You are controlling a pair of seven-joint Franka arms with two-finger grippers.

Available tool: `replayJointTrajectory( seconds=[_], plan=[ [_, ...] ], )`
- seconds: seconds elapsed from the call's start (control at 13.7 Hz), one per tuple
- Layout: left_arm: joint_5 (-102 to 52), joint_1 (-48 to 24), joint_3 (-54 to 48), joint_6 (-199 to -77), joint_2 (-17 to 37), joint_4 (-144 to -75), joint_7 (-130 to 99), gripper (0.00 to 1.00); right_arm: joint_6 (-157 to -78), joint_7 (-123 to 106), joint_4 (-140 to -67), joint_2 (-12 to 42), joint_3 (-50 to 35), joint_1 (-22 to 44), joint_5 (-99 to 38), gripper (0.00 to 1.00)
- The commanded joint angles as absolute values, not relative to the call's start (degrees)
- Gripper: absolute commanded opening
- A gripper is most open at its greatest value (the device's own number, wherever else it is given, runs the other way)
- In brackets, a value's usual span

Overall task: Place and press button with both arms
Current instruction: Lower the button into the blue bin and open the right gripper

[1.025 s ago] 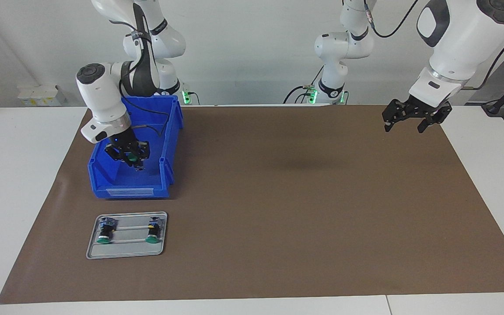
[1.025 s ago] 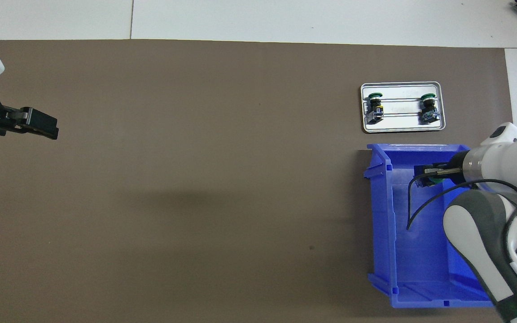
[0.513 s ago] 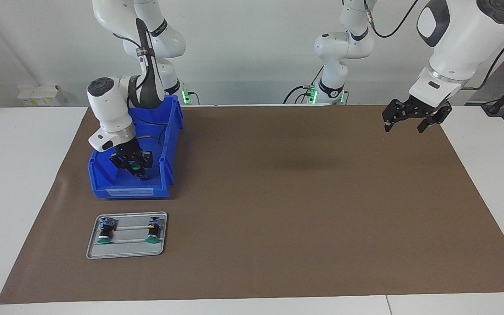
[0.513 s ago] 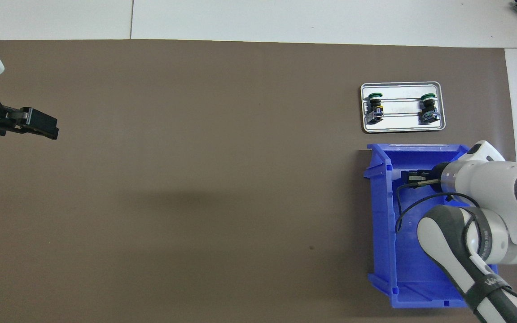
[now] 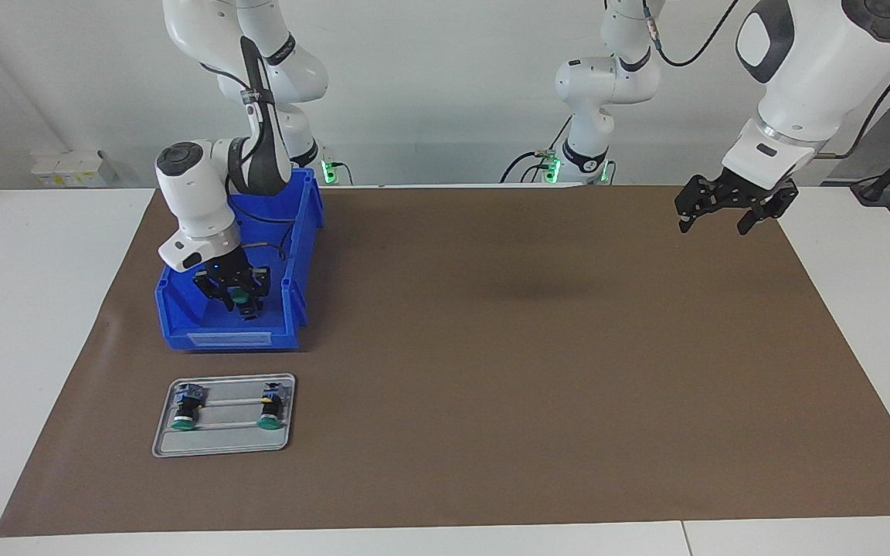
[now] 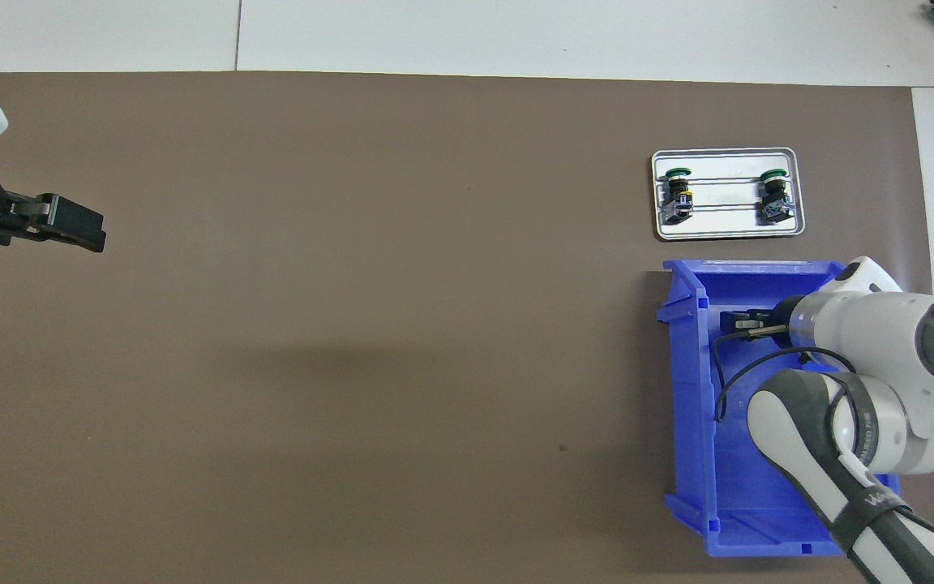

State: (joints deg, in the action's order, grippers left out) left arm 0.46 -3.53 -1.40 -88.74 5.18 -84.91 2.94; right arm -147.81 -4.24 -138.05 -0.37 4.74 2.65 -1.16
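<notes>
My right gripper point(image 5: 238, 298) is opening to let go of a green-capped button point(image 5: 239, 294) inside the blue bin point(image 5: 229, 337), near the bin's front wall. In the overhead view the right gripper point(image 6: 739, 323) shows over the bin point(image 6: 686, 405), and the button is hidden under it. Two more buttons point(image 5: 183, 409) point(image 5: 268, 408) lie on the metal tray point(image 5: 221, 445), farther from the robots than the bin. My left gripper point(image 5: 714, 222) is open and empty, waiting in the air over the mat at the left arm's end.
The tray point(image 6: 726, 234) with its two buttons point(image 6: 678, 195) point(image 6: 773, 199) sits just past the bin's front wall. A brown mat point(image 5: 491, 371) covers the table. The left gripper point(image 6: 70, 227) hangs over the mat's edge.
My right arm has lowered the gripper with the button deeper into the bin and is opening it. The left arm has not moved.
</notes>
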Motion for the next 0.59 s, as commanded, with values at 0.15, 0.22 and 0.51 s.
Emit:
replayJointTrajectory(
  seconds=[0.15, 0.22, 0.51],
  plan=[
    [1.5, -3.5, -1.5, -89.2, 3.6, -86.7, 2.5, 1.00, -139.7, -5.7, -130.3, -1.1, 4.0, 1.8, -2.6, 1.00],
    [1.5, -3.5, -1.5, -89.2, 3.6, -86.7, 2.6, 1.00, -135.0, -5.7, -126.8, -1.1, 4.0, 1.7, -2.6, 1.00],
    [1.5, -3.5, -1.5, -89.3, 3.6, -86.7, 2.5, 1.00, -115.4, -5.7, -111.6, -1.1, 4.6, 1.0, -1.5, 1.00]
  ],
)
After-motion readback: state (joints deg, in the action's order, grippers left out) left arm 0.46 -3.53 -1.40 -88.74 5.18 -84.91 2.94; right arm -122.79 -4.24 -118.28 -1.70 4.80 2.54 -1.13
